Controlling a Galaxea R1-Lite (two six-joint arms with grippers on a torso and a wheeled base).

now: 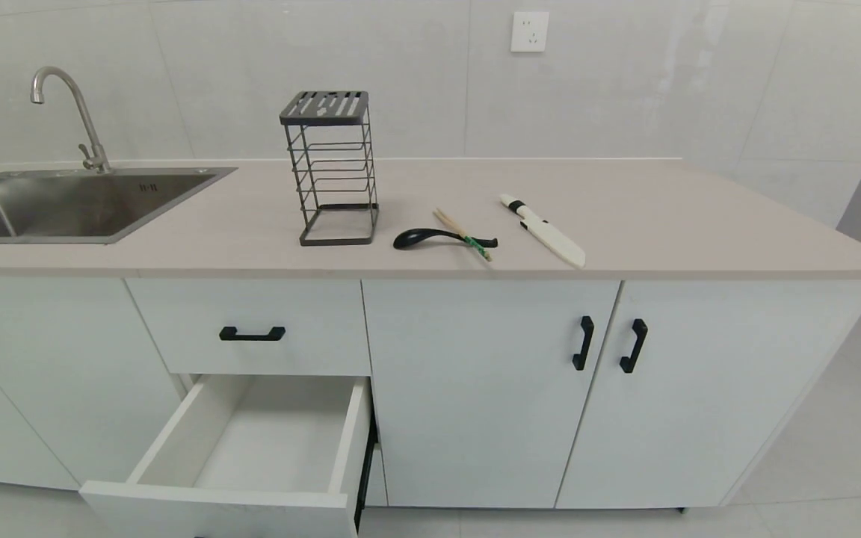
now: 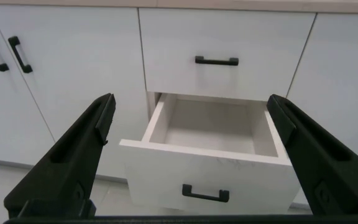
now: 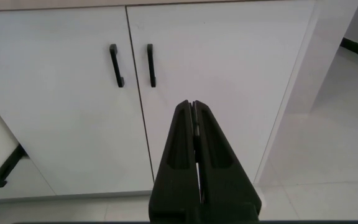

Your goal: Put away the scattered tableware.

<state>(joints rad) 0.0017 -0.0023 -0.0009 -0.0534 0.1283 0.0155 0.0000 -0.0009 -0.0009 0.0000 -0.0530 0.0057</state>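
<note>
Currently the spoon (image 1: 421,237), chopsticks (image 1: 451,224) and knife (image 1: 546,232) lie near the table's front edge. I judge all three light, stiff and slippery, so I would grip mid-handle. The left tool (image 2: 191,102) is spread before the open drawer (image 2: 210,171). The right tool (image 3: 195,107) is pressed together.

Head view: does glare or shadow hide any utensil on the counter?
Head view: light is even over the counter; the spoon, chopsticks and knife cast only faint shadows, and only the sink shows a soft sheen. Left wrist view: the left claw, open, looks dark against the evenly lit drawer. Right wrist view: the right claw, shut, is a dark shape before pale doors.
</note>
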